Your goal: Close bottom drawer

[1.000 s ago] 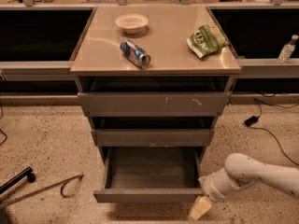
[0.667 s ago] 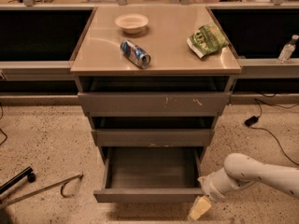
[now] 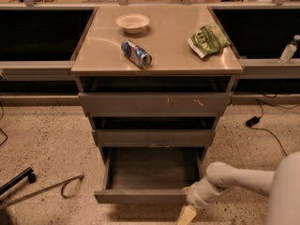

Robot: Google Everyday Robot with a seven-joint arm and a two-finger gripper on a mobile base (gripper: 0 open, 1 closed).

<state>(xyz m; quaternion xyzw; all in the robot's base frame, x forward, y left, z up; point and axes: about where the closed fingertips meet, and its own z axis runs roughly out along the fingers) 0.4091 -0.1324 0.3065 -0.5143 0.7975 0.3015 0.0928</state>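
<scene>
The bottom drawer (image 3: pixel 140 196) is the lowest of three grey drawers and stands pulled far out, its empty grey tray (image 3: pixel 152 170) showing. My white arm reaches in from the lower right. The gripper (image 3: pixel 186 214) hangs at the drawer's front right corner, just below and in front of the plain front panel, with a pale yellow fingertip (image 3: pixel 186 215) pointing down toward the floor. The wrist sits close against the panel's right end.
The middle drawer (image 3: pixel 152 137) and the top drawer (image 3: pixel 154 104) with white scratch marks are slightly open. On the cabinet top are a white bowl (image 3: pixel 133 22), a blue can (image 3: pixel 136 53) and a green bag (image 3: pixel 208 40). A metal hook (image 3: pixel 65 187) lies on the floor at left; a black cable (image 3: pixel 262 125) at right.
</scene>
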